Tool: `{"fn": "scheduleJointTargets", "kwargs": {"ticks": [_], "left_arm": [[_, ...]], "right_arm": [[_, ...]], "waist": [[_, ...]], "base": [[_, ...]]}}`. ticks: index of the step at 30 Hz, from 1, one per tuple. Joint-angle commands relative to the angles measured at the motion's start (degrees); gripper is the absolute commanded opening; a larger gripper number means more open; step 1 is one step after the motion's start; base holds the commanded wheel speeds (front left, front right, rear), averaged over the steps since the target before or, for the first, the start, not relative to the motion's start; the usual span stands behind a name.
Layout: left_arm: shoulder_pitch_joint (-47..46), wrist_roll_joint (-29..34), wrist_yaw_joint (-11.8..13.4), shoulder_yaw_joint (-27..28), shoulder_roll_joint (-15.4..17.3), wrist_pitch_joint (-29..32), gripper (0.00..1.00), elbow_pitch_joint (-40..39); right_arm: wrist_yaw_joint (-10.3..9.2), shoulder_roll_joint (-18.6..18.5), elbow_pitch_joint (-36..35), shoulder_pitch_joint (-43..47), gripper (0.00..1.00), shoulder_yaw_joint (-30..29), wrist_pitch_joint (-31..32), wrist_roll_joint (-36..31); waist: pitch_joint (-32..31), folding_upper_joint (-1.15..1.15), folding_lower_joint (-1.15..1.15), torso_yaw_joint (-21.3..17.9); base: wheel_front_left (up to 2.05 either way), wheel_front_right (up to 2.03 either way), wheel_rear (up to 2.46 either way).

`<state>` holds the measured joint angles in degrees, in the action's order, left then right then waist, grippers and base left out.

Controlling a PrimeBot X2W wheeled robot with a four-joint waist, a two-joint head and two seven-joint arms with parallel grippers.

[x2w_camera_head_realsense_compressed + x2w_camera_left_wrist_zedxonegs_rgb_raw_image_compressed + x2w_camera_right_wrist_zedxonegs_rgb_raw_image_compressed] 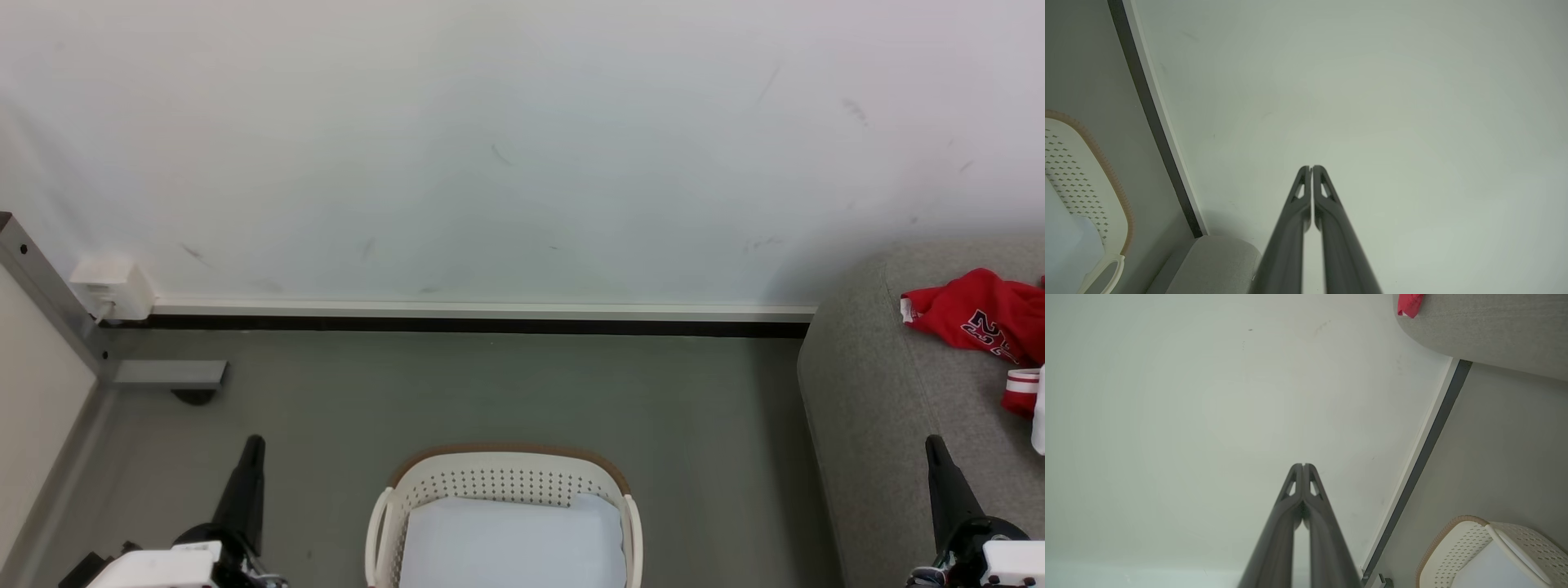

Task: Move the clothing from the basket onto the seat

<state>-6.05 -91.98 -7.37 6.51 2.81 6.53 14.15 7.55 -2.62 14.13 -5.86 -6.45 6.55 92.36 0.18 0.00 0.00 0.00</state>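
ONE: Two tools are pictured low in the head view, the left tool (251,447) at lower left and the right tool (936,447) at lower right, with dark fingers pointed up the frame. How are they held?

TWO: Both are seen closed, with nothing gripped. In the left wrist view the fingertips (1305,170) are brought together against a pale wall. In the right wrist view the fingertips (1299,468) are likewise pressed tip to tip.

ONE: Where is the clothing (980,314) found?

TWO: It is shown crumpled at the right edge of the frame, laid on the seat (865,392). Red fabric, dark printed numbers and a strip of red-and-white trim can be made out. Part of it is cut off by the frame edge. It is well apart from both tools.

ONE: And the basket (506,452)?

TWO: It is set on the grey floor (490,384) at bottom centre, between the two tools, with its brown rim band turned toward the wall (490,147). A pale blue-white pad (514,543) is seen lying flat inside it.

ONE: What else is recorded?

TWO: A white skirting board (490,310) with a dark line beneath it is run along the foot of the wall. A small white box (113,287) is fixed at the left, beside a grey metal post (49,302).
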Motion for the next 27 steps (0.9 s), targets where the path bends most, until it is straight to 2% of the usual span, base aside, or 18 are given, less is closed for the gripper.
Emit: {"fn": "scheduleJointTargets", "kwargs": {"ticks": [1, 27], "left_arm": [[-0.4, -0.8, -0.3, 0.1, 0.1, 0.2, 0.0, -0.2], [-0.4, -0.8, -0.3, 0.1, 0.1, 0.2, 0.0, -0.2]], "right_arm": [[-0.12, -0.5, -0.3, -0.7, 0.0, -0.2, 0.2, 0.1], [-0.12, -0.5, -0.3, -0.7, 0.0, -0.2, 0.2, 0.1]], "waist": [[0.0, 0.0, 0.0, 0.0], [0.0, 0.0, 0.0, 0.0]], "base": [[0.0, 0.0, 0.0], [0.0, 0.0, 0.0]]}}
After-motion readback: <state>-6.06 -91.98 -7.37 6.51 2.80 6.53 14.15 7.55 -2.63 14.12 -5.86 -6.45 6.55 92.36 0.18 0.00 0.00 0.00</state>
